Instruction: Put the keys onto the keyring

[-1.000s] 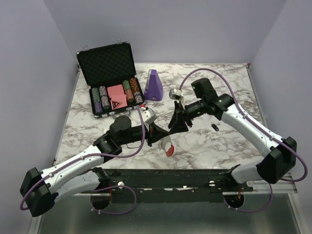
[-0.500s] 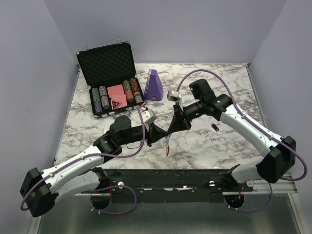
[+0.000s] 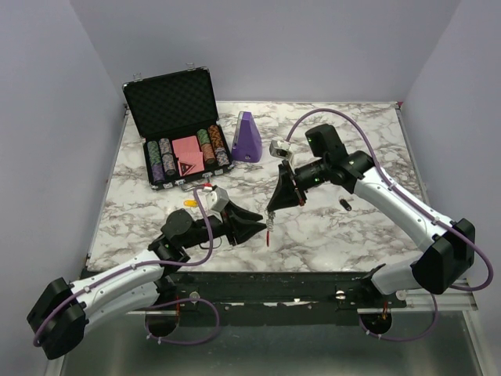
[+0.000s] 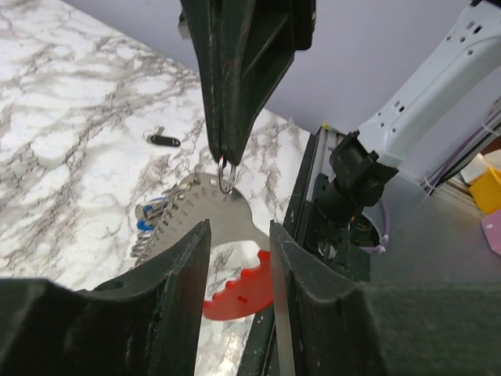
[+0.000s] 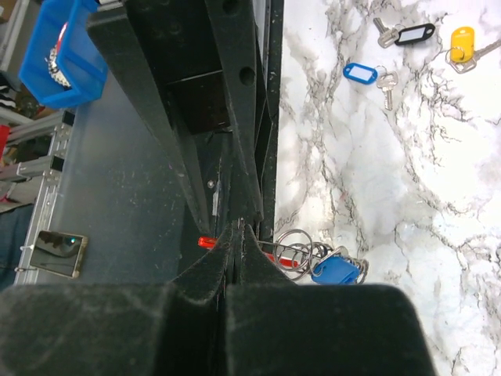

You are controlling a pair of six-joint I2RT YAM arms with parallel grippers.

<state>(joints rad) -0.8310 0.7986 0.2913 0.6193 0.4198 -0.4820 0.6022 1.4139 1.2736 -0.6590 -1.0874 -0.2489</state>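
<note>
Chip case (image 3: 172,98), purple block (image 3: 247,137) — far-left obstacles, table (image 3: 376,133) open far-right

A robotics laboratory test cell is indicated. A marble-patterned desk (image 3: 352,227) is closed in on three sides by plain lavender walls (image 3: 313,47), as is done for camera recording. Two robot arms, left (image 3: 117,278) and right (image 3: 391,200), are bolted to a metal frame (image 3: 274,301) at the near edge, and purple cables (image 3: 309,117) are looped along them. A blue parts bin (image 5: 55,55) is seen beside aluminium framing below. Unrelated props, an open poker-chip case (image 3: 176,129) and a purple wedge (image 3: 247,137), are laid out.
</note>
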